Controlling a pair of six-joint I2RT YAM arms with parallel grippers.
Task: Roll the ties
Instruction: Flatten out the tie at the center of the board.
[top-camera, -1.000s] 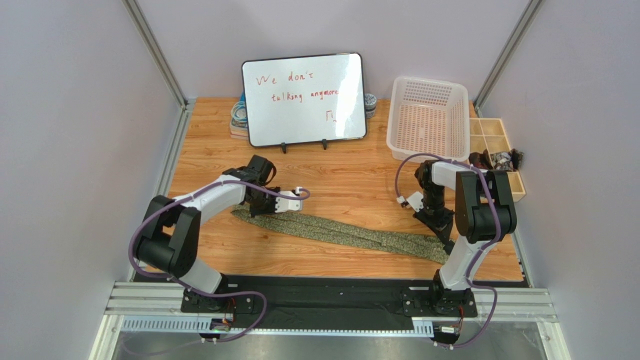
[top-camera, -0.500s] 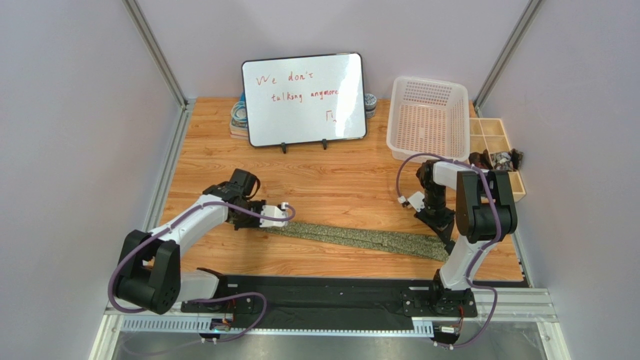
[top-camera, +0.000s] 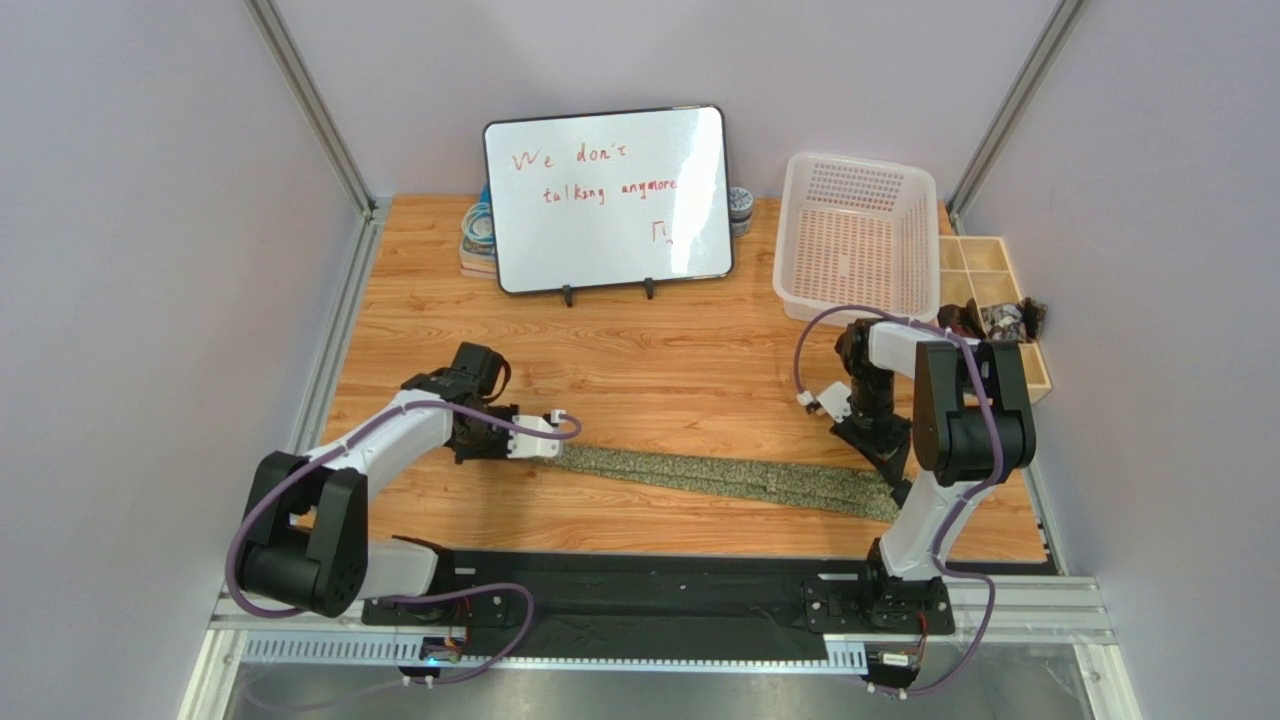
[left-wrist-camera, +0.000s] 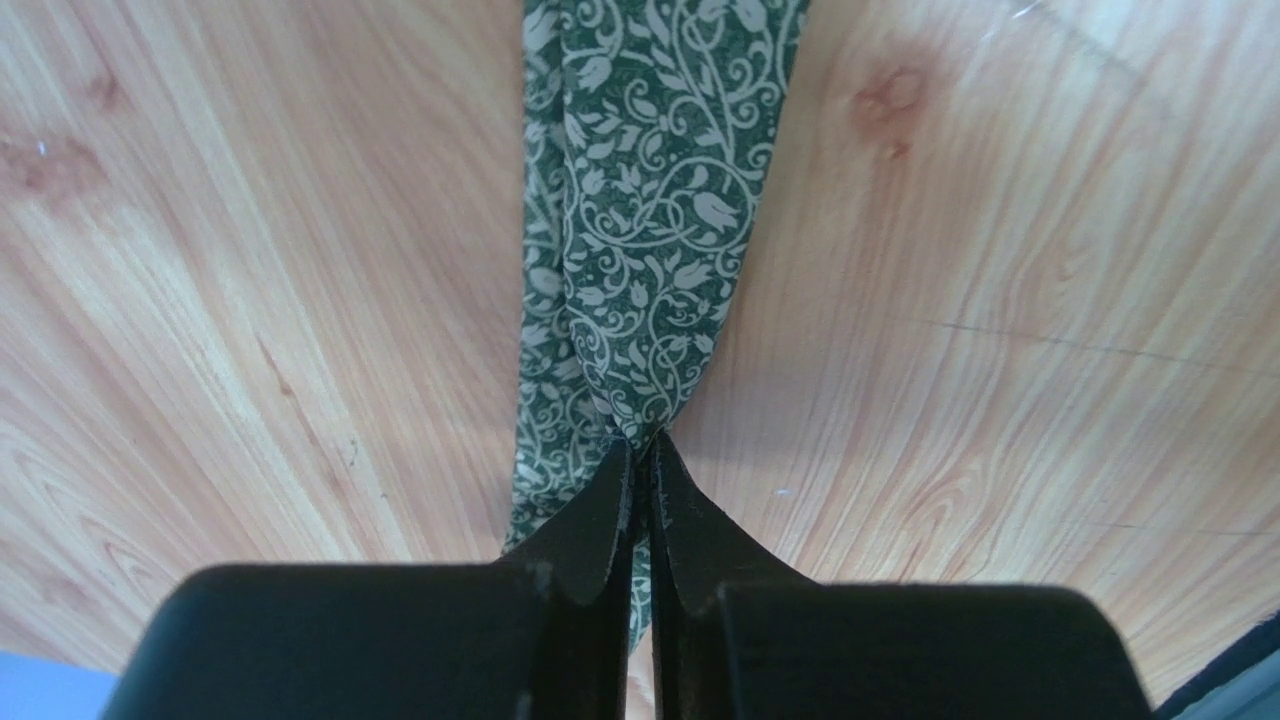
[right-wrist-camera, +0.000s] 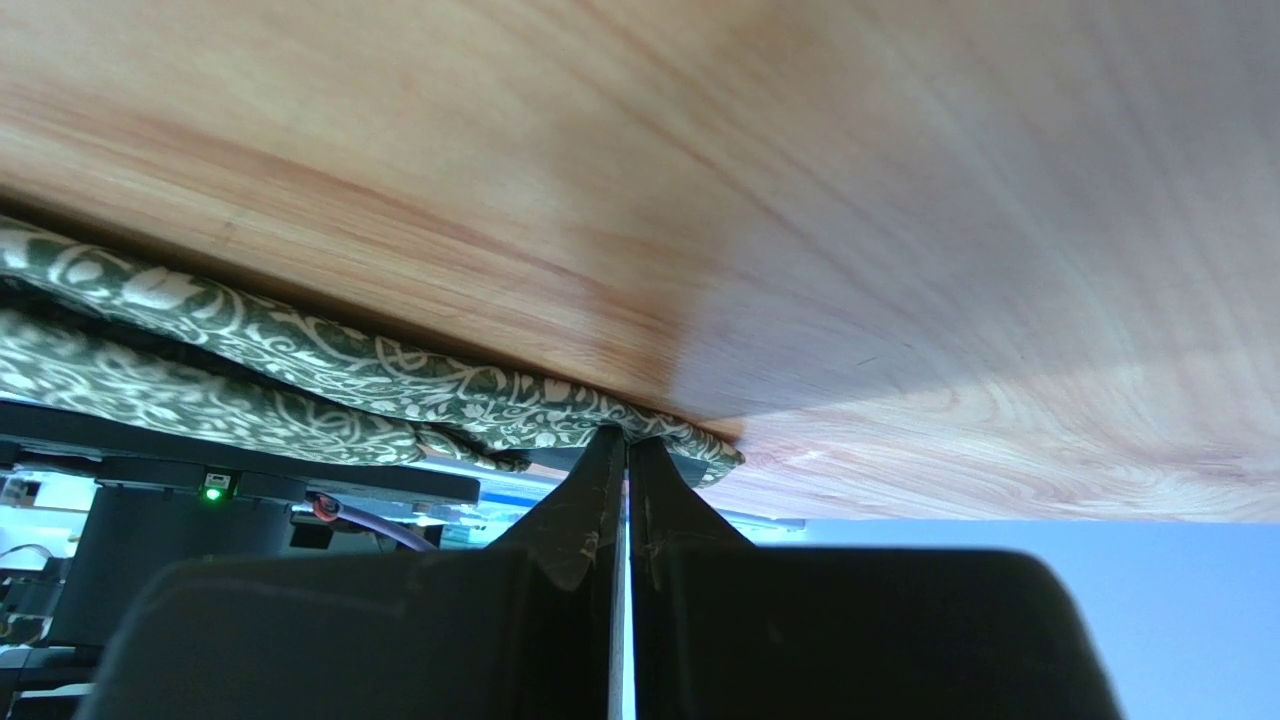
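A green tie with a pale vine pattern (top-camera: 721, 474) lies stretched across the near part of the wooden table. My left gripper (top-camera: 559, 450) is shut on its narrow left end. In the left wrist view the jaws (left-wrist-camera: 646, 447) pinch the bunched cloth (left-wrist-camera: 646, 225), which runs away from them. My right gripper (top-camera: 899, 477) points down at the wide right end. In the right wrist view its jaws (right-wrist-camera: 625, 440) are closed with the edge of the tie (right-wrist-camera: 301, 353) at their tips.
A whiteboard (top-camera: 609, 195) stands at the back, with rolled items (top-camera: 478, 228) behind its left edge. A white basket (top-camera: 857, 233) sits at the back right. Beside it is a wooden compartment box (top-camera: 992, 285) with dark items. A black rail (top-camera: 646, 578) runs along the near edge.
My left gripper moved left and toward the near edge with the narrow end in it. The tie stayed slanted and nearly straight. The right arm stayed put.
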